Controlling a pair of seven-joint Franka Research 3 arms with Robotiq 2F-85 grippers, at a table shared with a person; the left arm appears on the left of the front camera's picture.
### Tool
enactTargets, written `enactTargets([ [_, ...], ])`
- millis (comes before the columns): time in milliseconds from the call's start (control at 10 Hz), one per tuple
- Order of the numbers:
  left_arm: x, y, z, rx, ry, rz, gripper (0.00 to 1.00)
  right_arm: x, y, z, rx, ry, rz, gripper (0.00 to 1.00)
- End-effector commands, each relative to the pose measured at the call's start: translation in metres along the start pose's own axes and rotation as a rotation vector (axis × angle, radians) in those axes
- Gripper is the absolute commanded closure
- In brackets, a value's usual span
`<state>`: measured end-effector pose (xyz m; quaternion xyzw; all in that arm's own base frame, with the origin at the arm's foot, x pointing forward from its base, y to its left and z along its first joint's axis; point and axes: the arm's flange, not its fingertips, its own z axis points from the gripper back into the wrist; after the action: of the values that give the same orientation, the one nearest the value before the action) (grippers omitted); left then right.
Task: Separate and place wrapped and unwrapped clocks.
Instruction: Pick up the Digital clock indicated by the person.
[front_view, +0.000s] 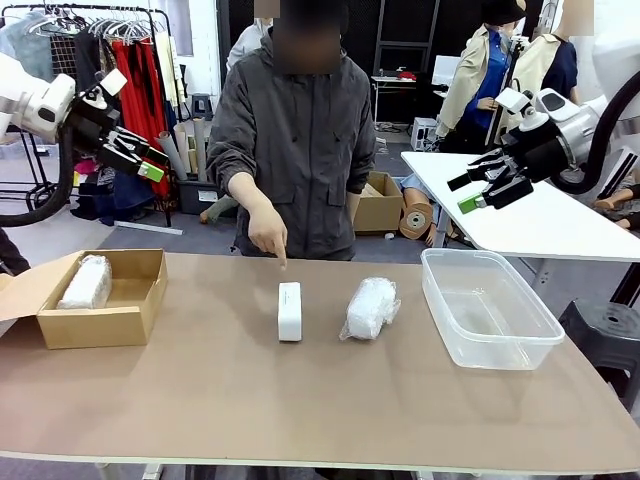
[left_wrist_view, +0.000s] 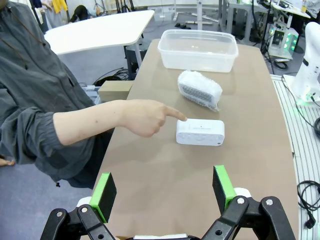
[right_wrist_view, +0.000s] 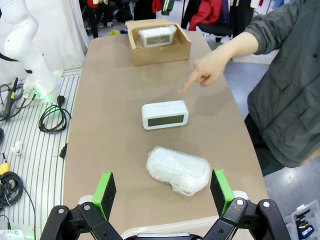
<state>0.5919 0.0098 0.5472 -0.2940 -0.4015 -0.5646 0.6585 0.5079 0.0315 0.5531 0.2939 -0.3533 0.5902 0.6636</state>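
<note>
Both end effectors hang spread and empty: the smooth white rectangular bare clock (left_wrist_view: 200, 132) lies ahead of and below the left end effector (left_wrist_view: 164, 192), the lumpy clock in crinkly translucent wrap (right_wrist_view: 177, 170) just ahead of the right end effector (right_wrist_view: 164, 192). The bare one looks light, rigid and slick, so pinch across its long flat sides; the wrap will likely give and slip.

place: pretty clearly a robotics lab in a big open workroom
robots: white arm base (right_wrist_view: 22, 40) with a green light, right beside the brown table (front_view: 300, 400)
floor: loose cables (right_wrist_view: 52, 117) on slatted panels
background: clothes rack (front_view: 110, 50), cardboard boxes (front_view: 378, 205), white desk (front_view: 530, 215)
</note>
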Motion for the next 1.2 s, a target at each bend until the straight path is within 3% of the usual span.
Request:
enactTargets([
  [0, 0.0012, 0.0005, 0.0003, 0.005, -0.013, 0.002, 0.0, 0.0007, 0.0017, 0.0003, 0.0, -0.001, 0.001, 0.0],
  [1100, 0.0012, 0.0005, 0.0003, 0.005, -0.013, 0.002, 0.0, 0.0007, 0.0017, 0.0003, 0.0, -0.001, 0.001, 0.0],
])
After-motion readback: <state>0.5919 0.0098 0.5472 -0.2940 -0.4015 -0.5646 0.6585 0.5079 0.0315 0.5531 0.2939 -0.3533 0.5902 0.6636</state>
